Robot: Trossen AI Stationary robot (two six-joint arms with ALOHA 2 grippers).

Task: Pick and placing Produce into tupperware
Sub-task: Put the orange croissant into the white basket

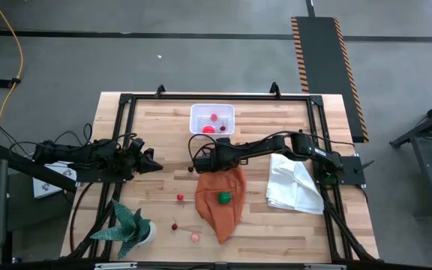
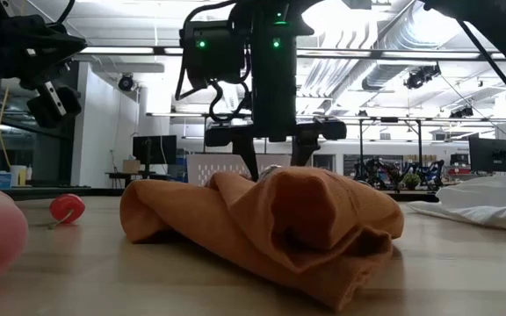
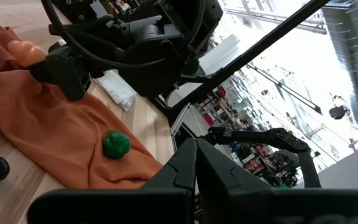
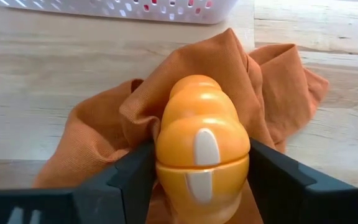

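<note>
Your right gripper [image 4: 201, 177] opens around an orange toy fruit [image 4: 202, 149] over the orange cloth [image 1: 220, 196], near the white tub [image 1: 212, 118]. Your left gripper [image 1: 153, 164] waits clenched above the worktop [image 1: 163, 127].

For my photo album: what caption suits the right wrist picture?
Right gripper opening around an orange toy fruit on the orange cloth, tupperware just beyond.

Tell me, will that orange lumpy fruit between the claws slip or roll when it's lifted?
The orange toy fruit looks smooth and glossy, so it might slip. Its rounded lobes suggest it would roll if dropped. The right gripper brackets it on both sides atop the orange cloth, which may snag.
</note>
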